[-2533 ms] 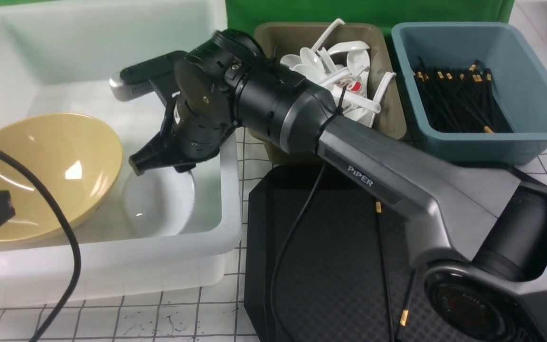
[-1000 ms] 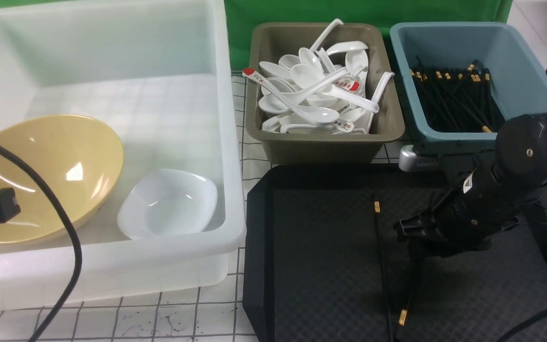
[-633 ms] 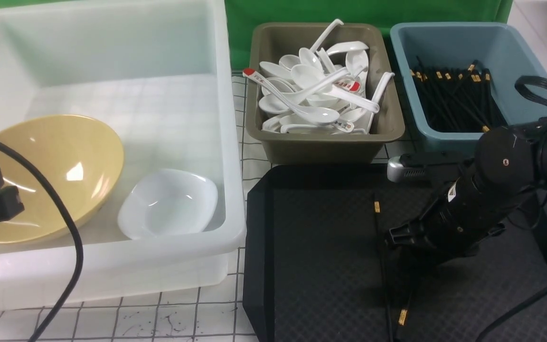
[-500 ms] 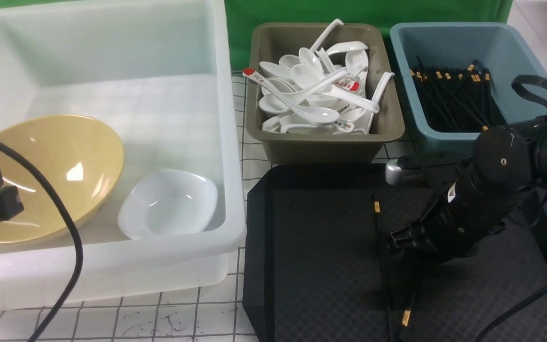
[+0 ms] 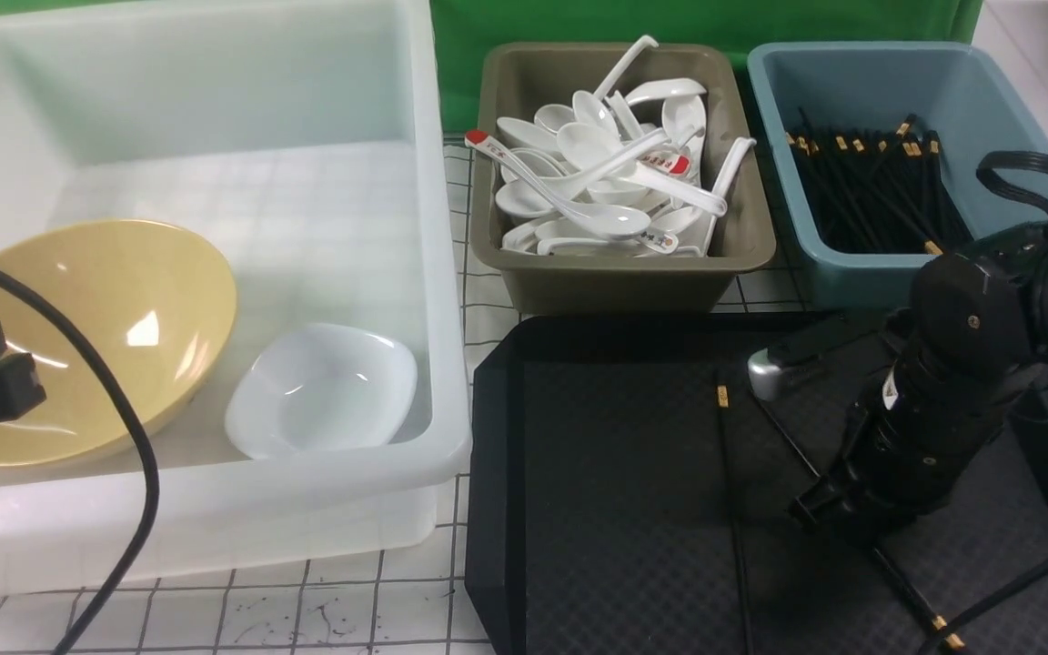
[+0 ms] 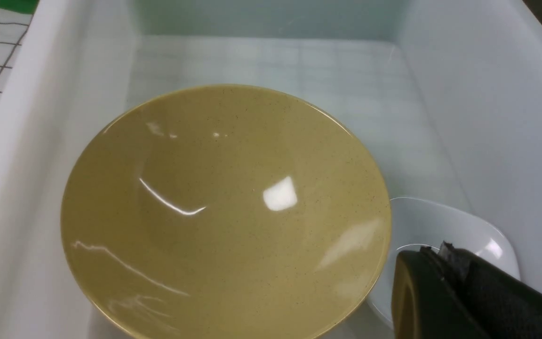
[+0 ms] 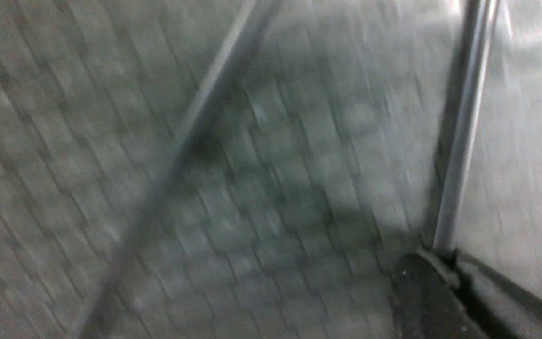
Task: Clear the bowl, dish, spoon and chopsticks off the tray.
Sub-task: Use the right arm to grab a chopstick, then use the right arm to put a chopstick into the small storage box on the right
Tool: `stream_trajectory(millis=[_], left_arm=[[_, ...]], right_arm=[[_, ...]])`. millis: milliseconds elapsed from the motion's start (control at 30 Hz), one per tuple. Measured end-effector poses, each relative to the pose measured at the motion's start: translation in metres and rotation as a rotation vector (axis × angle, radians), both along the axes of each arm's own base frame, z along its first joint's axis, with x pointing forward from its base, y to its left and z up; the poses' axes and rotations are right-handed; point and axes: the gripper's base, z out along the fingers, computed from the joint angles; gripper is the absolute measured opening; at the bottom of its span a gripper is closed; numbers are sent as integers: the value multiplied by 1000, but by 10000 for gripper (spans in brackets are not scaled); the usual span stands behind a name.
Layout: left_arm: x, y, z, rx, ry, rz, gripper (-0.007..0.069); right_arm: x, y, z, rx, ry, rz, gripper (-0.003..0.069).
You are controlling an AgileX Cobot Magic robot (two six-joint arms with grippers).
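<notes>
The black tray [image 5: 615, 509] holds two black chopsticks. One chopstick [image 5: 731, 509] lies flat along the tray. The other chopstick [image 5: 783, 432] runs slantwise through my right gripper [image 5: 811, 511], which is shut on it, its gold-banded end toward the front right. In the blurred right wrist view the held chopstick [image 7: 459, 141] enters the jaws of the right gripper [image 7: 442, 259], and the loose chopstick [image 7: 195, 117] crosses the tray. The yellow bowl [image 5: 87, 337] and white dish [image 5: 324, 391] rest in the white tub [image 5: 447, 273]. A red-tipped spoon [image 5: 551, 191] tops the spoon pile. My left gripper [image 6: 440, 256] hangs shut and empty at the left edge of the front view.
An olive bin [image 5: 624, 282] full of white spoons stands behind the tray. Right of it a blue bin [image 5: 1015, 109] holds several black chopsticks. A black cable [image 5: 124, 437] loops in front of the tub. The table has a white grid pattern.
My right gripper has come down toward the tray's front and shut on one chopstick. That chopstick has swung, so its gold end now points front right. The left arm is still.
</notes>
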Motion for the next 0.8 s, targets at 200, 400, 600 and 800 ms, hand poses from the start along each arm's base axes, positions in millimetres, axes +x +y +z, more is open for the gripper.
stream_trajectory(millis=[200,400,600,800], left_arm=[[0,0,0,1,0,0,-6],[1,0,1,4,-18,2,-6],[1,0,2,-6,-27,3,-6],[2,0,3,-8,-36,4,-6]], right_arm=[[-21,-9,63,60,-165,1,74],[-25,-24,145,136,-590,20,74],[41,-48,196,167,-914,-97,74],[143,-69,163,87,-810,-196,74]])
